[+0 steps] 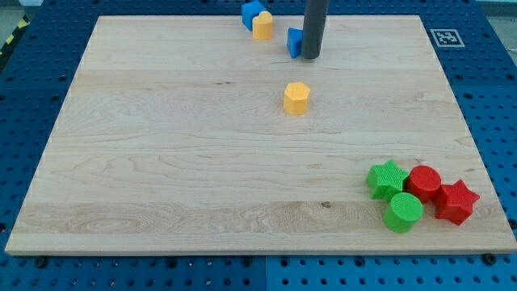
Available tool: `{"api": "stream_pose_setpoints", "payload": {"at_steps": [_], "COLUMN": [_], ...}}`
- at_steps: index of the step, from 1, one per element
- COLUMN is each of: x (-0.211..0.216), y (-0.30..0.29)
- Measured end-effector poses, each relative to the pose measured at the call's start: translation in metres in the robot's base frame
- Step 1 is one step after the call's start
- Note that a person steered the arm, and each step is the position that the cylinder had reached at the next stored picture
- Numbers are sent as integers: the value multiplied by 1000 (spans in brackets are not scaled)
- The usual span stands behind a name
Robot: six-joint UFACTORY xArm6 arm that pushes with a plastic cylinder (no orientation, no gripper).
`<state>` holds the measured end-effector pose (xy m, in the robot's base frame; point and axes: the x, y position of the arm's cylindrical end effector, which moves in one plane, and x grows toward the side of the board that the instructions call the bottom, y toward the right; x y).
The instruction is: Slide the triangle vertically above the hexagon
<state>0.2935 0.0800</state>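
Our landmark is the yellow plastic hexagon block, sitting alone a bit above the middle of the pale wooden board. Our dark straight rod comes down from the view's top, and my tip meets the board just above the hexagon and slightly to the view's right. No jaws on this rig, just the rod, so nothing is apart, together or clamped.

The task's thing, the small blue plastic triangle block, is above the hexagon, approx. in line w/ it, touching the rod's left side and partly hidden by it.

Further up and to the view's left of the hexagon, near the board's top edge, are a blue block, shape unclear, and a yellow block, also unclear; the two touch.

Well apart, down toward the view's bottom right of the hexagon, we see a cluster: green star, red cylinder, green cylinder, red star, packed close.
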Motion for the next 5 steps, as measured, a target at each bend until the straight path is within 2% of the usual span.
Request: {"api": "stream_pose_setpoints", "payload": {"at_steps": [4,5], "x": [-3,-7], "y": [-29,23]}}
